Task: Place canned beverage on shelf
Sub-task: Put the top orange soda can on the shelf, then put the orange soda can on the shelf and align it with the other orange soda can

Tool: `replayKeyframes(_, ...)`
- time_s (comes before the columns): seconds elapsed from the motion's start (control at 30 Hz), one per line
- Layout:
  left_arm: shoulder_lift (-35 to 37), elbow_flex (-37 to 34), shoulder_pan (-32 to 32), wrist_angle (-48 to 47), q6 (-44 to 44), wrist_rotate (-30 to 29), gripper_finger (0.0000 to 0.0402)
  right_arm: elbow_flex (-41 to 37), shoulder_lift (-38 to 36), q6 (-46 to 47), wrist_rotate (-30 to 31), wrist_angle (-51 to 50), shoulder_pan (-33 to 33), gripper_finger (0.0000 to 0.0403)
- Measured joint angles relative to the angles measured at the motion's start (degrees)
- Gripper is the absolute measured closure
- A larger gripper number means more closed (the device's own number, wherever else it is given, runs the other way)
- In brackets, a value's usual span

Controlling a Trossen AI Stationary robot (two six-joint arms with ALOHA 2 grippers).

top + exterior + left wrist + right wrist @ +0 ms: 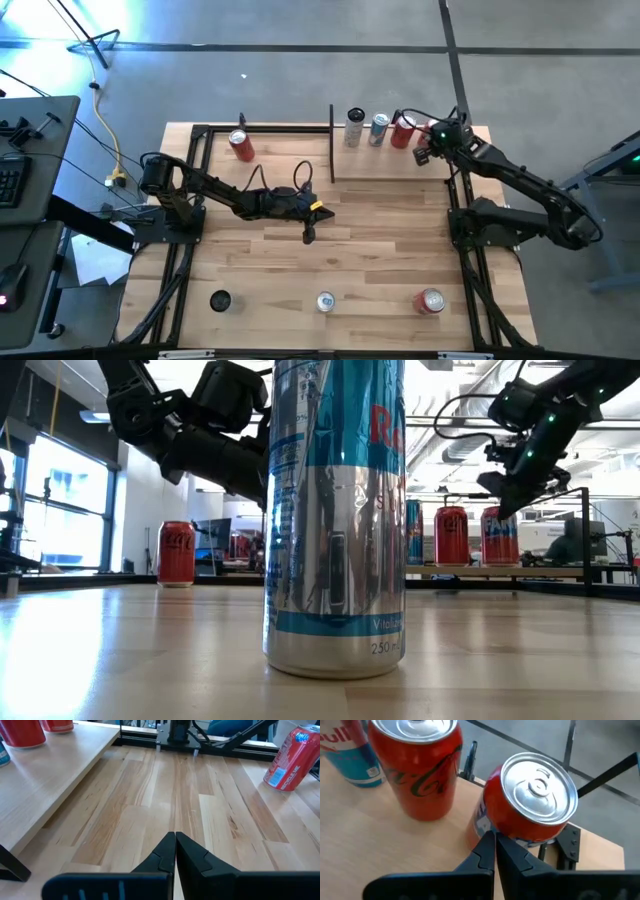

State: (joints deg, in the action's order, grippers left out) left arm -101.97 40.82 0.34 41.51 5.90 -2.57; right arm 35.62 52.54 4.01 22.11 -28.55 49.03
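Light plank tabletop (380, 230) carried the shelf (390, 165) at its far edge; on the shelf stood four cans, the red can (403, 131) among them. Right end effector (424, 150), closed and empty, hovered beside that can; left end effector (309, 234), closed and empty, hung near the shelf's front

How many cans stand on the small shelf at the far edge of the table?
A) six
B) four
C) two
B: on the shelf the high view shows a white can, a blue can, a red can and another red can partly under the right gripper.
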Motion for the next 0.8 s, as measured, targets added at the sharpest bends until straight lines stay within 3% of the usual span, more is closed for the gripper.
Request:
replayKeyframes(0.23, 0.00, 0.00, 0.00, -0.19, -0.05, 0.00, 0.0399, 0.00, -2.25, -1.41, -0.29, -0.76, -0.30, 0.0403)
replayKeyframes(0.43, 0.00, 0.00, 0.00, -0.19, -1.02, 0.02, 0.0399, 5.81, -6.82, 0.83, -0.37, -11.11, -4.28, 0.0403)
replayKeyframes(0.6, 0.00, 0.00, 0.00, -0.17, -1.65, 0.01, 0.0399, 11.11, -8.03, 1.96, -3.67, -22.95, -18.50, 0.0403)
replayKeyframes(0.8, 0.01, 0.00, 0.00, -0.17, -1.67, 0.00, 0.0399, 15.21, -5.69, 20.06, -3.10, -39.11, -42.45, 0.0402)
